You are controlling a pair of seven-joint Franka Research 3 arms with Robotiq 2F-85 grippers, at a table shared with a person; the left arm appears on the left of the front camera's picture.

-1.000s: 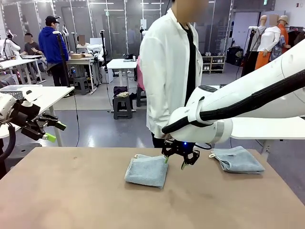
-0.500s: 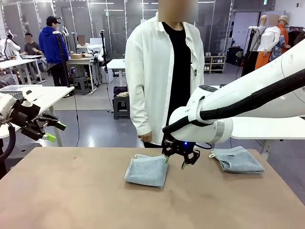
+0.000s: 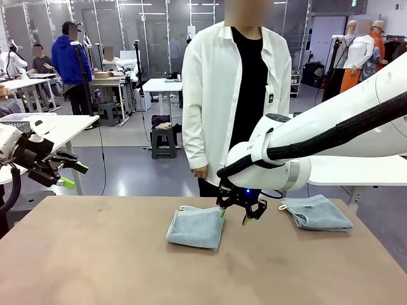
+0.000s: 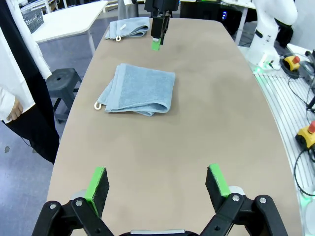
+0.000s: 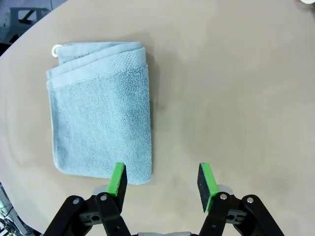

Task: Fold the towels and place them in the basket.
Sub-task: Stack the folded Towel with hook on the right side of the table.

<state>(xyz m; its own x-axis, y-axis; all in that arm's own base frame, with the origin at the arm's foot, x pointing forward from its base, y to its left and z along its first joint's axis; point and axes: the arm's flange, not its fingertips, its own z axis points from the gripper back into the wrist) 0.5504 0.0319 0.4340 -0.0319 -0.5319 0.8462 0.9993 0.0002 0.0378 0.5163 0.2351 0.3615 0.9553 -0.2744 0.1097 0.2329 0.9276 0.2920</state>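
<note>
Folded towel (image 5: 101, 129) lies lengthwise along the right gripper's (image 5: 160, 181) parted, empty fingers (image 5: 118, 179), loop far.

Two pale blue-grey folded towels lie flat: one towel (image 3: 196, 227) mid-table toward the far edge, another towel (image 3: 317, 212) near the table's far right corner.
</note>
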